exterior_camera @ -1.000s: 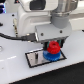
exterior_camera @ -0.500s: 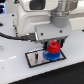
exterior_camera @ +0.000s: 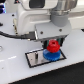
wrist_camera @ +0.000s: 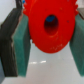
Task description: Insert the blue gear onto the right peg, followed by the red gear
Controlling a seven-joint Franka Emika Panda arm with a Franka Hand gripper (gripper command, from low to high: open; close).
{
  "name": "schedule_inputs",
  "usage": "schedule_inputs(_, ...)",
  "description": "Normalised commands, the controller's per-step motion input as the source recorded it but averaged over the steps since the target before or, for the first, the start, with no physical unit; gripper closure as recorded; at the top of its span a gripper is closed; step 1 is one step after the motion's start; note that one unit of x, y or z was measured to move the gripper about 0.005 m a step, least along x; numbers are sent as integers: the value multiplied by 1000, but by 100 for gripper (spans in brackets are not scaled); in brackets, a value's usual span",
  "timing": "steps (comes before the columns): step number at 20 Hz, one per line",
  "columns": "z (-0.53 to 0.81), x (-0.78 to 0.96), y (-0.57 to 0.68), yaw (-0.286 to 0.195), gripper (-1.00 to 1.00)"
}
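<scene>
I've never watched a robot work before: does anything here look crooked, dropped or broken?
Nothing stands out. The round red plastic gear sits between the jaws, above the round blue plastic gear on the black-bordered grey plate.

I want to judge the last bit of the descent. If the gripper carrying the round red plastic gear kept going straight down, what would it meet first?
Most likely the round blue plastic gear lying on the black-bordered grey plate. The gripper holds the red gear directly above it. Their gap is unclear from this angle; they may already touch.

white glossy tabletop (exterior_camera: 15, 70), soft reflected light
</scene>
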Motion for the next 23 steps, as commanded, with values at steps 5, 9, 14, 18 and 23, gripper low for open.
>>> schedule_inputs(5, -234, 143, 4, 0, 100)
schedule_inputs(9, 17, 66, 114, 0, -100)
schedule_inputs(14, 333, -1, 155, 0, -100)
schedule_inputs(18, 464, 0, 144, 0, -100)
schedule_inputs(23, 274, -11, 46, 0, -100)
